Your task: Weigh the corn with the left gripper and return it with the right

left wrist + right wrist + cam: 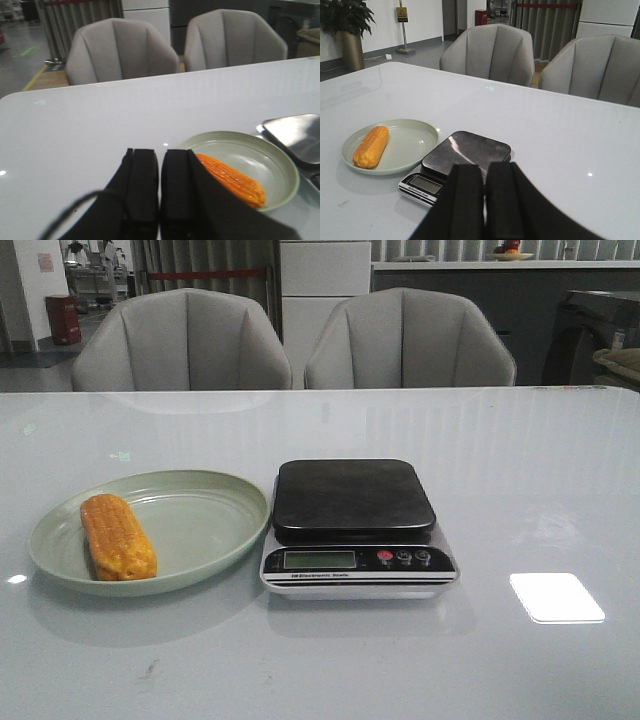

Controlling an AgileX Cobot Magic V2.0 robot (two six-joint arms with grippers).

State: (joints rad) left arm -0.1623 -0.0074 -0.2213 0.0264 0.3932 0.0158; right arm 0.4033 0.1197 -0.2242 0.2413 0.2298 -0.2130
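My closed right gripper [484, 200] hangs near the scale [457, 165], whose neighbouring plate [415, 140] holds the corn [370, 146].

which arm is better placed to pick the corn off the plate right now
Left. The left gripper is held up high, but nearer the corn on the plate; the right gripper is held up on the near side of the scale.

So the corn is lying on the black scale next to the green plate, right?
Not quite. The corn is lying in the green plate, and the black scale beside it has nothing on it. The front view shows this clearly.
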